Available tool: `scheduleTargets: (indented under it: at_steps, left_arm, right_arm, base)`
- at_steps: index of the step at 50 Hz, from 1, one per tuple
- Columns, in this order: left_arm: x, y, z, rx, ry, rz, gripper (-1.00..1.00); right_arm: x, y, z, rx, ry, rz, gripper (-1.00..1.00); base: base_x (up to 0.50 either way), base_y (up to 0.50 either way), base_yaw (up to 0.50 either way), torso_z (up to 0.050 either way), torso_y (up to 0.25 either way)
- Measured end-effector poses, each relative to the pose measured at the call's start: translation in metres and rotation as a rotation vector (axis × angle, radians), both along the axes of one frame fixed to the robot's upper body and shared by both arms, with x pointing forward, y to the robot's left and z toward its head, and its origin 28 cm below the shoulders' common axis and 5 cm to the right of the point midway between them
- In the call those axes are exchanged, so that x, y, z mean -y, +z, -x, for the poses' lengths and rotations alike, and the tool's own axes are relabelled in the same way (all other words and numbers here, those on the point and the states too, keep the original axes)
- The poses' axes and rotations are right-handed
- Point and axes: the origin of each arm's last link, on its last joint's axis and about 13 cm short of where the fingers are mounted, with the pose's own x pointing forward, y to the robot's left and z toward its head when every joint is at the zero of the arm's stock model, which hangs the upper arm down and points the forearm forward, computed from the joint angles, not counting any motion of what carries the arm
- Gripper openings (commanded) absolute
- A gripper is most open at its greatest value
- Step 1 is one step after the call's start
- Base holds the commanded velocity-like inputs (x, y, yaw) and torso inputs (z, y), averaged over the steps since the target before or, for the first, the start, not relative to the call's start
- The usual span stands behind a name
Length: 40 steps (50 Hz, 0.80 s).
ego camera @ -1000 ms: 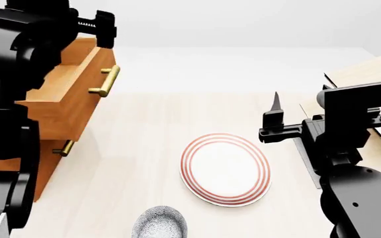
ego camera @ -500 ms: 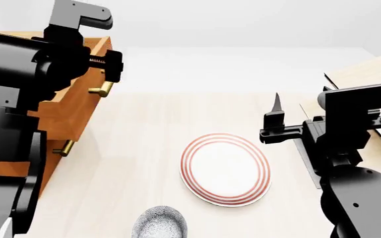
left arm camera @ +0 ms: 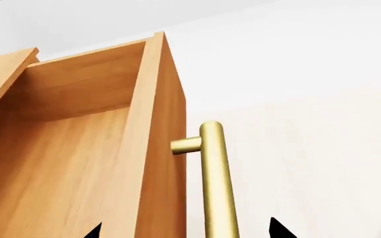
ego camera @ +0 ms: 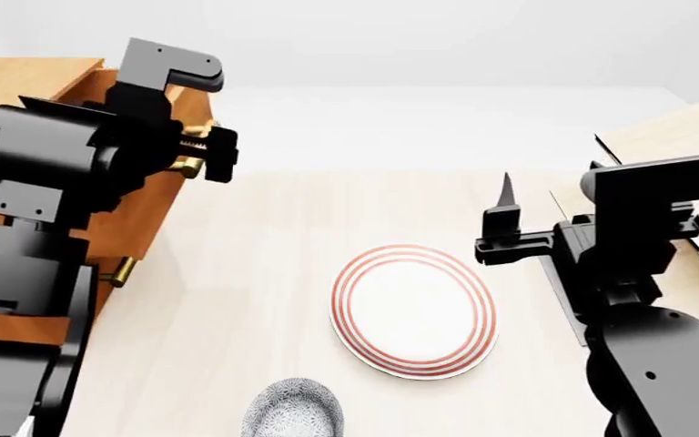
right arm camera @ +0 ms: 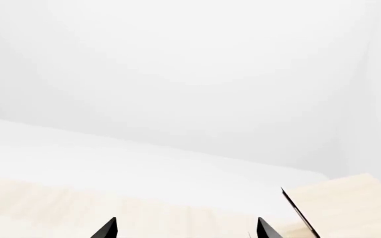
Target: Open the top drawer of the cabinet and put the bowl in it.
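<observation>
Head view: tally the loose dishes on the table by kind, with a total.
Plates: 1, the plate with red rings.
Bowls: 1, the bowl with a speckled outside, cut off by the picture's lower edge.
Total: 2 dishes on the table.

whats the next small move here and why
Probably keep the left hand at the brass handle and pull the top drawer further open. The top drawer stands only partly open and empty, the hand's fingertips are spread either side of the handle without gripping it, and the bowl sits untouched on the table.
</observation>
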Motion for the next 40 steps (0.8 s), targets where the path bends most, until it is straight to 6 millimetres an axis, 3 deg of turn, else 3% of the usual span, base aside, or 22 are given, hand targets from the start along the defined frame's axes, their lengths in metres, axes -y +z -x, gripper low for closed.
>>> scheduleTargets:
  at_steps: [40]
  left_arm:
    - [0.035, -0.01, 0.026, 0.063, -0.087, -0.095, 1.0]
  right_arm:
    - [-0.001, 0.0, -0.001, -0.001, 0.0, 0.001, 1.0]
  base:
    - [-0.01, 0.0, 0.0, 0.0, 0.002]
